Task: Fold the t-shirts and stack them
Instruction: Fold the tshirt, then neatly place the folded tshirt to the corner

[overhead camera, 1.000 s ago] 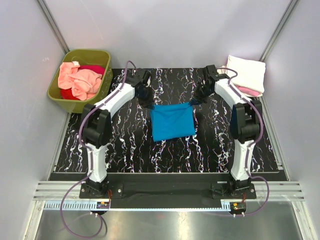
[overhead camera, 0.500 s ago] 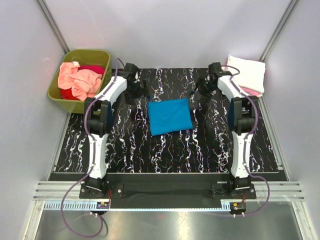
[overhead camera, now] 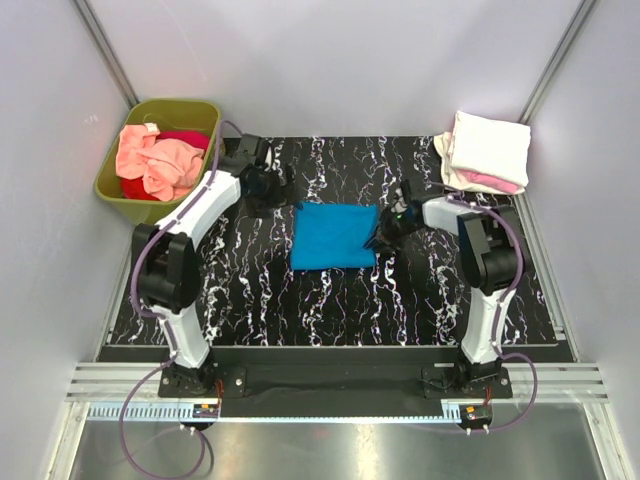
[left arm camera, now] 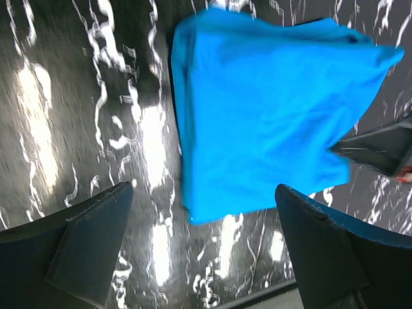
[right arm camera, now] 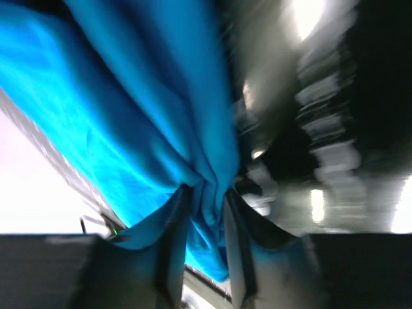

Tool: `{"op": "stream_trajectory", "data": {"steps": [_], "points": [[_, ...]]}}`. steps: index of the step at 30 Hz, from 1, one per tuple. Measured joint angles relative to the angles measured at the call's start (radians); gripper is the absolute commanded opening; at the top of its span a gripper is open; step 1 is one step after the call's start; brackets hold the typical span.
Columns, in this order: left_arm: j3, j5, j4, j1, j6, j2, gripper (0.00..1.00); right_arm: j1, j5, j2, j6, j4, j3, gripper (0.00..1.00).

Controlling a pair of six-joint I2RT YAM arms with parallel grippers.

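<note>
I'm looking at the blue t-shirt (overhead camera: 335,236) lying flat in the middle of the table (overhead camera: 250,290), already folded down to a tidy rectangle. My right gripper (right arm camera: 205,193) is pinching its right-hand edge, and the wrist view is showing me blue cloth bunched tight between the two fingers. My left gripper (left arm camera: 205,190) is hanging with its jaws spread wide and nothing in them, off by the shirt's far left corner and not touching it.

Over in the far right corner the folded stack (overhead camera: 488,150) is sitting with a cream-white shirt on top and pink peeking out beneath, so I'm counting those as done. I'm judging the blue one as folded but not yet stacked, well apart from that pile. At far left the olive-green tub (overhead camera: 150,208) is holding the salmon-peach shirt (overhead camera: 155,160) and the red shirt (overhead camera: 185,138), both crumpled. So I'm reading us at past the midpoint: the blue needs carrying across to the stack, and two more are waiting for folding
</note>
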Motion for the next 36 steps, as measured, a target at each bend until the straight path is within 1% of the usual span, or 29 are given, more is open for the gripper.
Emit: {"op": "stream_trajectory", "data": {"steps": [2, 3, 6, 7, 9, 10, 13, 16, 19, 22, 27, 34, 36], "points": [[-0.051, 0.002, 0.013, -0.002, 0.0, -0.037, 0.99, 0.055, -0.006, -0.016, 0.016, 0.02, -0.037, 0.32], [-0.076, 0.001, 0.017, -0.001, 0.0, -0.055, 0.99, 0.084, -0.006, -0.029, 0.02, 0.026, -0.053, 0.39], [-0.136, 0.001, 0.015, 0.001, 0.0, -0.099, 0.99, 0.151, 0.004, -0.082, 0.021, 0.011, -0.082, 0.5], [-0.156, 0.0, 0.014, 0.002, 0.001, -0.117, 0.99, 0.159, 0.021, -0.102, 0.009, -0.013, -0.079, 0.6], [-0.186, 0.0, 0.005, 0.003, 0.004, -0.155, 0.99, 0.156, 0.064, -0.143, -0.016, -0.063, -0.061, 0.7], [-0.203, 0.0, 0.005, 0.003, 0.007, -0.18, 0.99, 0.15, 0.086, -0.166, -0.031, -0.094, -0.043, 0.78], [-0.246, -0.003, -0.011, 0.003, 0.018, -0.262, 0.99, 0.122, 0.137, -0.239, -0.064, -0.124, -0.016, 0.85], [-0.283, -0.014, -0.035, 0.003, 0.036, -0.356, 0.99, 0.085, 0.152, -0.304, -0.072, -0.122, -0.027, 0.86], [-0.31, -0.026, -0.052, 0.003, 0.059, -0.434, 0.99, 0.048, 0.146, -0.303, -0.072, -0.105, -0.04, 0.86], [-0.342, -0.033, -0.056, 0.003, 0.086, -0.485, 0.99, 0.023, 0.131, -0.231, -0.072, -0.079, -0.032, 0.84], [-0.389, -0.066, -0.076, 0.003, 0.13, -0.531, 0.99, 0.02, 0.086, -0.06, -0.056, -0.035, -0.005, 0.83], [-0.42, -0.097, -0.116, 0.003, 0.148, -0.621, 0.99, 0.02, -0.002, 0.006, -0.009, 0.053, 0.042, 0.81], [-0.42, -0.105, -0.123, 0.003, 0.15, -0.647, 0.99, 0.023, -0.008, 0.017, 0.002, 0.066, 0.052, 0.78]]}}
